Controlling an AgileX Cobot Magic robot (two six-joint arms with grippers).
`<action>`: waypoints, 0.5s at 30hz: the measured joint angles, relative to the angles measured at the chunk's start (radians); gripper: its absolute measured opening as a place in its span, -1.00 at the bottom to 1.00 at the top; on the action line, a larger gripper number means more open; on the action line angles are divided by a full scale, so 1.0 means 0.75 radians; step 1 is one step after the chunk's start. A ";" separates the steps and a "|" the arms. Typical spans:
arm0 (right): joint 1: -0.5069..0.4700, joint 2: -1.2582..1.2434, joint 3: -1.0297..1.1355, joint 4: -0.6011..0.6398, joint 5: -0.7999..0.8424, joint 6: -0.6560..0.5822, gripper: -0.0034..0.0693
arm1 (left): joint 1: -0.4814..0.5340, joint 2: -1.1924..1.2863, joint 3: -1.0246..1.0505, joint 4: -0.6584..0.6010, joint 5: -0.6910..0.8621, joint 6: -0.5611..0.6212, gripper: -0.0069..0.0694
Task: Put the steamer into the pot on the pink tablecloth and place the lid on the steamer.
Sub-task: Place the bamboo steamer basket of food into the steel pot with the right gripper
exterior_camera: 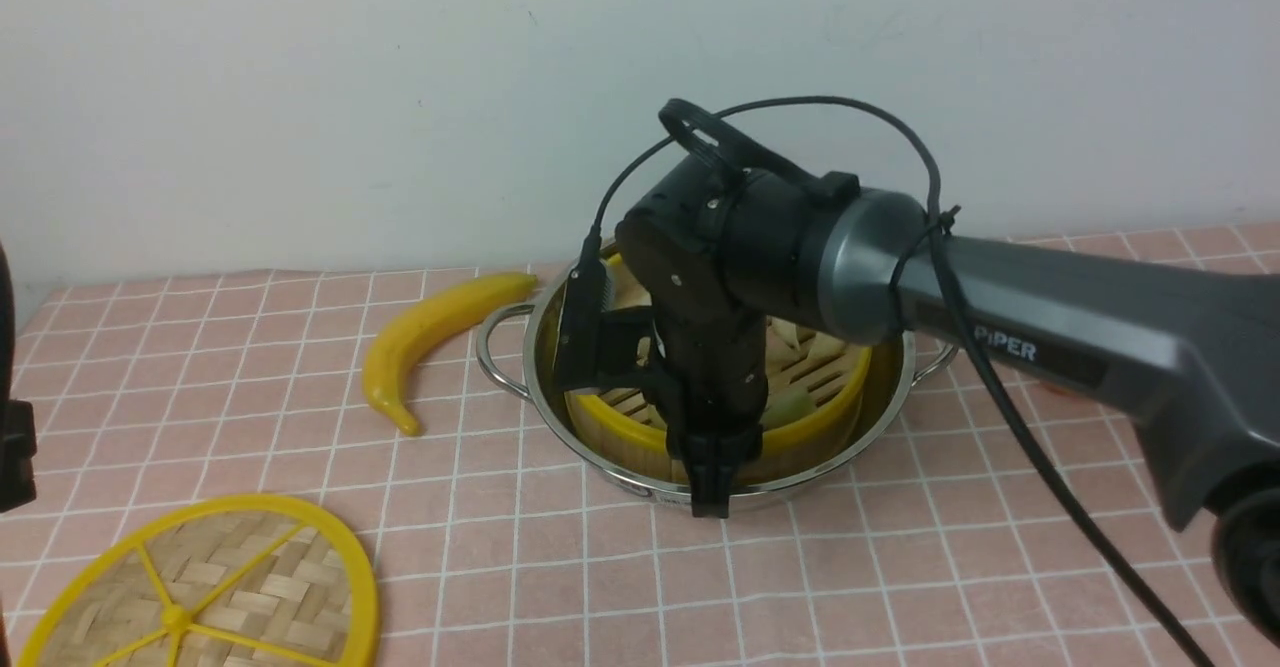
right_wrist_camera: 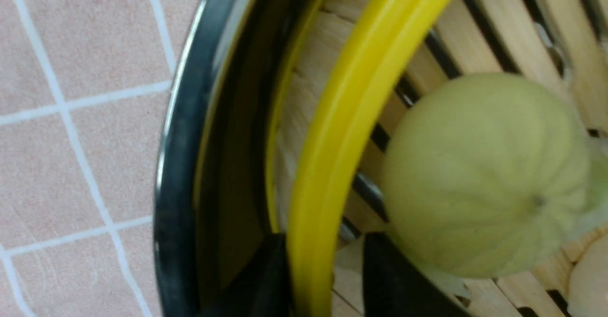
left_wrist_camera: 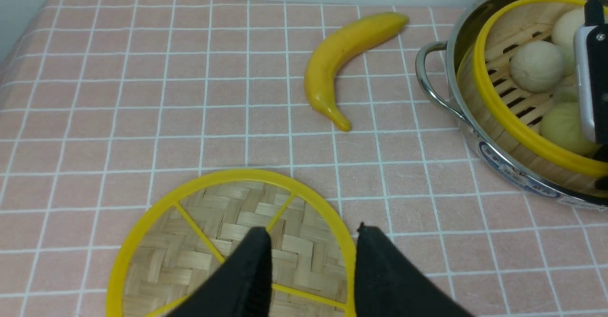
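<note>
The steamer (exterior_camera: 620, 429) with buns (left_wrist_camera: 536, 65) sits inside the steel pot (exterior_camera: 600, 469) on the pink tablecloth (exterior_camera: 850, 567). My right gripper (exterior_camera: 712, 487) points down at the steamer's near rim. In the right wrist view it (right_wrist_camera: 323, 241) straddles the yellow rim (right_wrist_camera: 361, 98): one finger is between the pot wall (right_wrist_camera: 180, 155) and the rim, the other inside by a green bun (right_wrist_camera: 484, 174), with a small gap showing. The lid (exterior_camera: 230, 587) lies flat at the front left. My left gripper (left_wrist_camera: 311, 234) is open and empty above the lid's (left_wrist_camera: 228, 241) edge.
A yellow toy banana (exterior_camera: 430, 332) lies left of the pot, also seen in the left wrist view (left_wrist_camera: 342, 55). The pot's loop handle (exterior_camera: 495, 347) sticks out toward it. The wall stands close behind the pot. The right arm's cable hangs over the cloth.
</note>
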 joint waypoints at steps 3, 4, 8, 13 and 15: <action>-0.001 0.000 -0.001 -0.010 -0.004 0.032 -0.03 | 0.000 0.000 0.000 0.000 0.000 0.000 -0.18; -0.001 0.000 -0.002 -0.015 -0.006 0.049 0.02 | 0.000 0.000 0.000 0.000 0.000 0.000 -0.18; -0.003 0.000 -0.003 -0.031 -0.007 0.100 0.14 | 0.000 0.000 0.000 0.000 0.000 0.000 -0.18; -0.003 0.000 -0.016 -0.040 0.005 0.187 0.18 | 0.000 0.000 0.000 0.000 0.000 0.000 -0.18; -0.003 0.000 -0.034 -0.032 0.012 0.224 0.18 | 0.000 0.000 0.000 0.000 0.000 0.000 -0.18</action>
